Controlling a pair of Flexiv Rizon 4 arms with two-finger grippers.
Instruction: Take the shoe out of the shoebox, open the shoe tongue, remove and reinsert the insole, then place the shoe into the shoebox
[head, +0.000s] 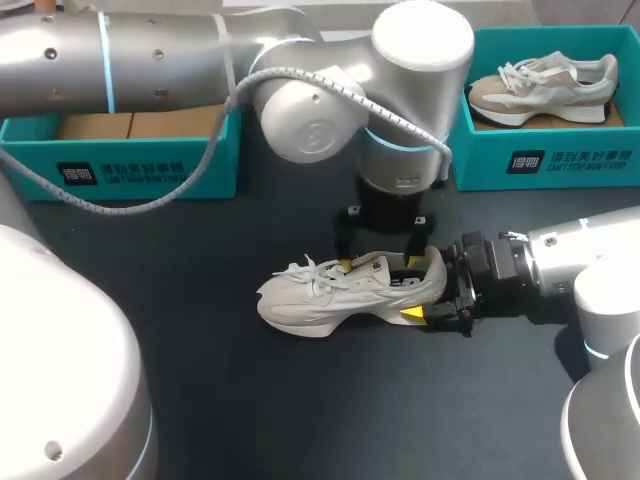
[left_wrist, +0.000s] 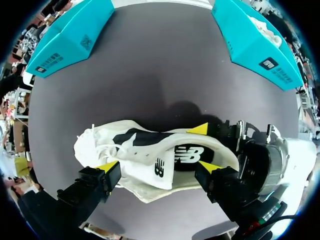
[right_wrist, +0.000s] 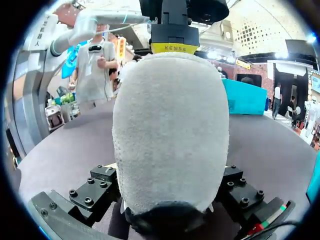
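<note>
The pale shoe sits on its sole near the middle of the dark surface, toe toward the left edge. The right jaws pinch its heel from both sides (the heel fills the right wrist view). The left jaws hang spread wide over the shoe's opening, one tip by the tongue and the other near the heel. The left shoebox stands at the far left corner. The right shoebox, at the far right corner, holds a second shoe.

The right claw clamps the shoe at its heel.
</note>
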